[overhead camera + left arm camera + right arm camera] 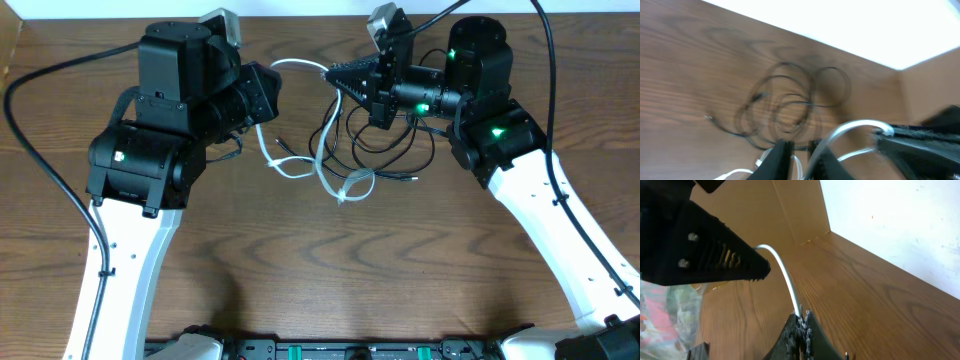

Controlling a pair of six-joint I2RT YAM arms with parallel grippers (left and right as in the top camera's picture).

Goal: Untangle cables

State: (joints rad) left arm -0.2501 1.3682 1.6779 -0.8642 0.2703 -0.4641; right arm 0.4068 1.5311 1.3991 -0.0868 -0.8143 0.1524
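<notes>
Overhead, the white cable loops limply across tangled thin black cables.

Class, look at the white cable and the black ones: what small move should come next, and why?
Probably draw the left gripper gently leftward. It is opening, and only the right gripper seems to pinch the white cable, which arcs between them, while its loose length crosses the black cables. Pulling away from that coil should slide the opening gripper free.

Brown wood-grain table — upright tan panel at its edge, white wall beside it.
</notes>
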